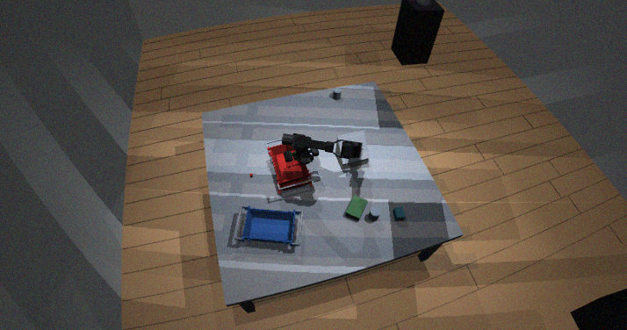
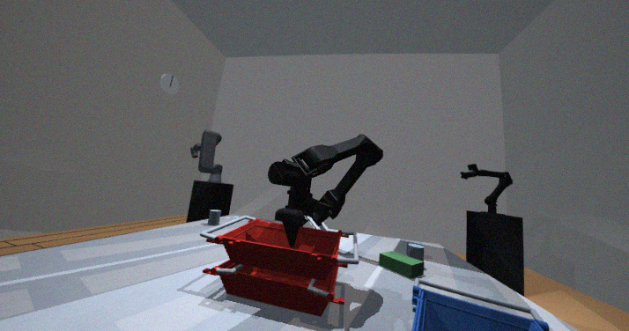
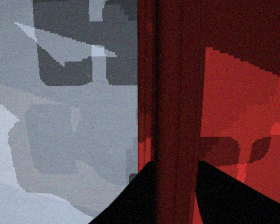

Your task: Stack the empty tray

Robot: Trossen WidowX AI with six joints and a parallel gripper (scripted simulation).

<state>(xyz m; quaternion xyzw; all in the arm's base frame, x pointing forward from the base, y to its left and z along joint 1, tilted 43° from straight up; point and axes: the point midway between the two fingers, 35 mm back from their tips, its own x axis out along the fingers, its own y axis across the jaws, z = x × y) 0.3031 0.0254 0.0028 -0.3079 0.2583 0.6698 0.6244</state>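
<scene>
Two red trays are stacked at the middle of the table (image 1: 307, 249) (image 2: 88, 285). The upper red tray (image 1: 285, 168) (image 2: 264, 252) (image 3: 171, 63) is empty, with its wire bars (image 2: 225, 226) swung out over its ends. It sits roughly level just above the lower red tray (image 2: 273, 290), whose bar ends (image 2: 229, 268) show under it. I cannot tell whether the two touch. The lower tray's load is hidden. My gripper (image 1: 291, 154) (image 2: 292, 240) (image 3: 175, 169) reaches down from above and is shut on the upper tray's long wall.
A blue tray (image 1: 268, 213) (image 2: 440, 312) lies near the front left. A green block (image 1: 356, 207) (image 2: 401, 263), a grey cylinder (image 1: 374, 213) (image 2: 415, 250) and a teal cube (image 1: 399, 213) lie to the right. Another grey cylinder (image 1: 336, 94) (image 2: 214, 216) stands at the far edge.
</scene>
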